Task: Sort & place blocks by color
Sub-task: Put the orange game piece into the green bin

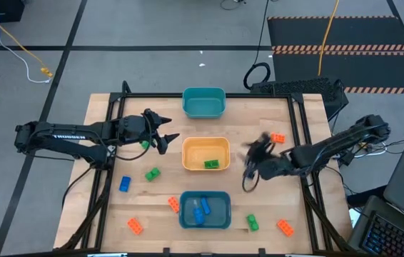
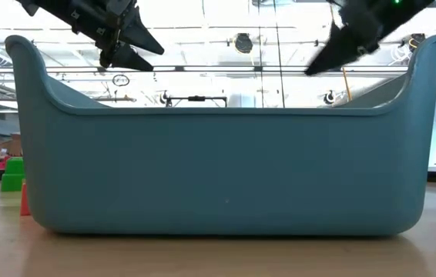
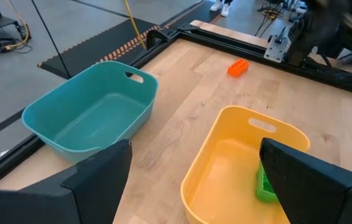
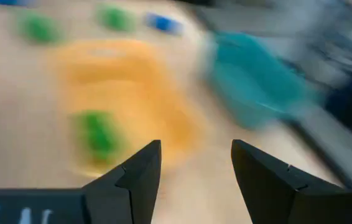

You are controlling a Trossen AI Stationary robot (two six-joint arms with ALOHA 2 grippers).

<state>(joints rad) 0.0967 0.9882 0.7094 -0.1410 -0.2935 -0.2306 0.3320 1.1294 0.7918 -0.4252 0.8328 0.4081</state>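
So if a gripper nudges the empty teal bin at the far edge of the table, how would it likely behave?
The teal bin looks like thin moulded plastic and holds nothing, so it is probably light and would slide on the smooth wooden table rather than resist. Its low, wide shape suggests tipping is unlikely. The walls may flex slightly if squeezed.

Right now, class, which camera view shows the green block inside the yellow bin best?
The high view: the green block lies whole and sharp in the yellow bin. The left wrist view shows it half hidden behind a finger, the right wrist view blurs it, the low view misses it.
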